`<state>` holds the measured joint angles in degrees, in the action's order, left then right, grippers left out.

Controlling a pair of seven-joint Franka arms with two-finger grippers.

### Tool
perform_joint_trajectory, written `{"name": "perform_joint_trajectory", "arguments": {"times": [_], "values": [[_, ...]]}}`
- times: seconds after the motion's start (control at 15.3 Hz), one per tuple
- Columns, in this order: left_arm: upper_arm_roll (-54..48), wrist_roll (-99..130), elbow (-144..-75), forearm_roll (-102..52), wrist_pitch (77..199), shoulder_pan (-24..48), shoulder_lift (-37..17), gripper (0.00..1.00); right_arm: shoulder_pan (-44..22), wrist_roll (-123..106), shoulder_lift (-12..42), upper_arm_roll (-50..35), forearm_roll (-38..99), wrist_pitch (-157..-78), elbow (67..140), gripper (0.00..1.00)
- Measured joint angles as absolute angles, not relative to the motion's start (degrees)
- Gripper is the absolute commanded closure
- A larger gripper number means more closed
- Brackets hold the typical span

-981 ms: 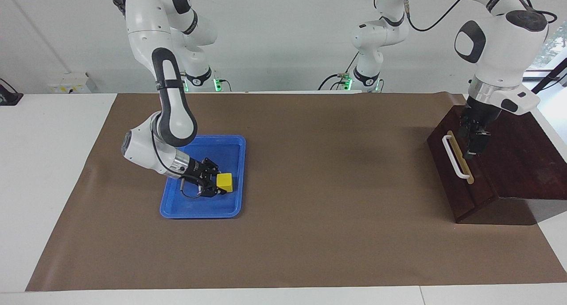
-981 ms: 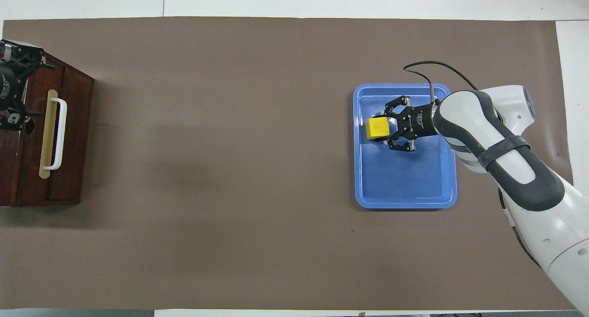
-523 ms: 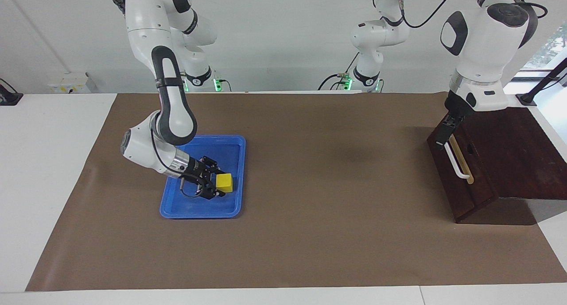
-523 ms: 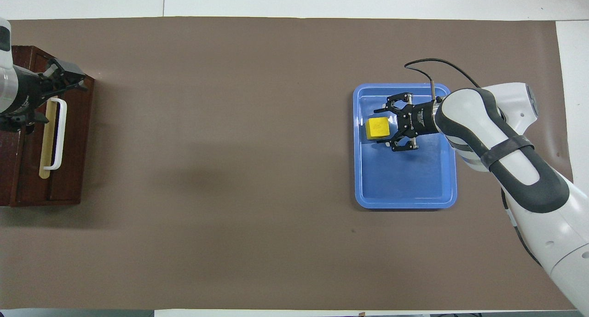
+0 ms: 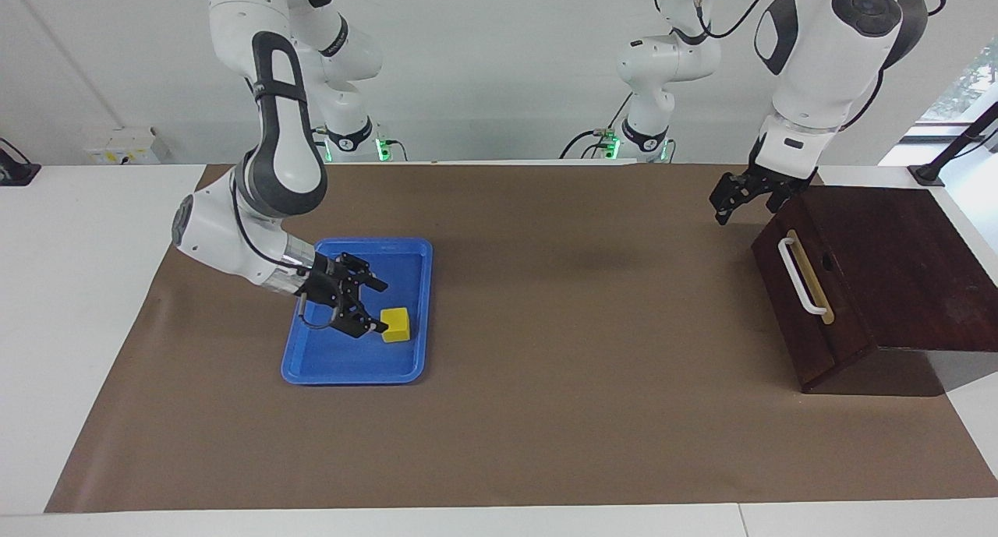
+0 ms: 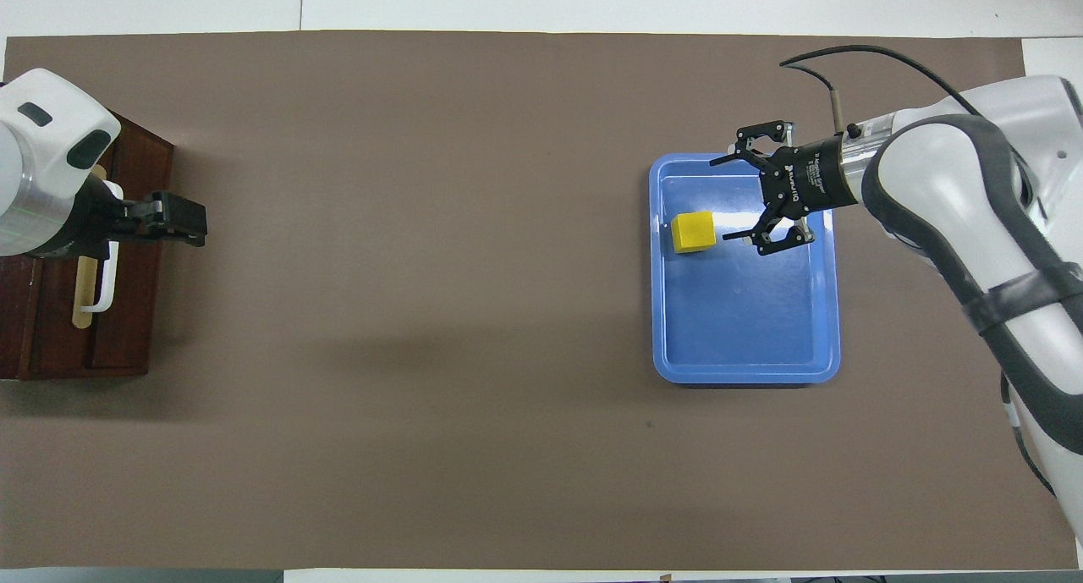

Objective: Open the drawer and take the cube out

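Observation:
The small yellow cube (image 5: 396, 324) (image 6: 694, 232) lies loose in the blue tray (image 5: 355, 369) (image 6: 744, 346). My right gripper (image 5: 377, 309) (image 6: 741, 200) hangs open just beside the cube, over the tray, touching nothing. The dark wooden drawer (image 5: 791, 307) (image 6: 127, 312) is pushed in, flush with its box, its white bar handle (image 5: 801, 280) (image 6: 107, 288) facing the table's middle. My left gripper (image 5: 744, 200) (image 6: 179, 221) hovers open and empty over the brown mat in front of the drawer, clear of the handle.
The dark box (image 5: 904, 272) stands at the left arm's end of the table, partly over the mat's edge. A brown mat (image 5: 577, 412) covers most of the white table (image 5: 78, 287). The tray sits toward the right arm's end.
My right gripper opened, let go of the cube and drew back upward. My left gripper lifted off the box by the handle and swung out over the mat.

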<state>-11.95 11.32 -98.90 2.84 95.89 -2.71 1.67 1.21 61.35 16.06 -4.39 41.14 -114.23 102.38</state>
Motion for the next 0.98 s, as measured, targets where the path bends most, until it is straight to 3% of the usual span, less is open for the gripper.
{"name": "perform_joint_trajectory", "arguments": {"times": [0.39, 0.98], "values": [[-10.95, 7.64, -98.97, 1.49, 95.23, -3.16, 1.79, 0.0, 1.85, 53.43, 8.35, -4.18, 27.22, -99.42, 94.87, 0.0], [-10.69, 7.49, -98.96, 1.46, 95.8, -6.13, 2.23, 0.0, 1.71, 22.48, 1.24, -5.18, 9.71, -89.08, 93.51, 0.0]]}}
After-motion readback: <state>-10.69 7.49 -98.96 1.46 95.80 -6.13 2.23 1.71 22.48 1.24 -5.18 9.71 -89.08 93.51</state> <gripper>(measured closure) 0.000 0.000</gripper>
